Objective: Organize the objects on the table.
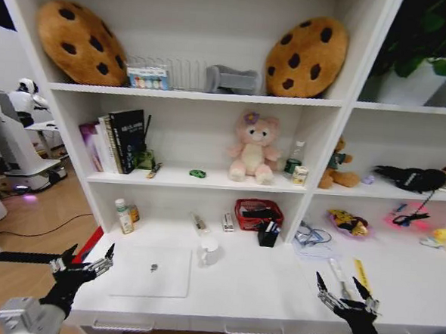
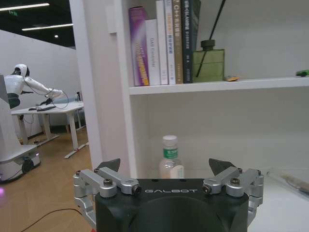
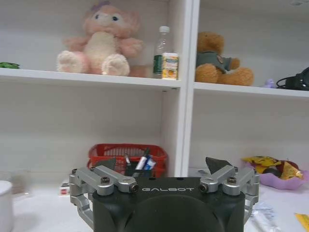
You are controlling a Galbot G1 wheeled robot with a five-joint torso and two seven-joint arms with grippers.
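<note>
Both claws hover released at the front edge of the long white surface [image 1: 276, 291] — left claw [image 1: 82, 260] beside the closed silver laptop [image 1: 152, 271], right claw [image 1: 345, 293] near the yellow ruler [image 1: 362, 275].

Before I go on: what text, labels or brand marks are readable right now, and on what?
"GALBOT": on the left gripper housing.
"GALBOT": on the right gripper housing.
Book spines: lettering there, too blurred to read.
Small bottle label on the table: unreadable.
Shelf bottle labels: too small to read.
Laptop: a logo mark, no words.
</note>
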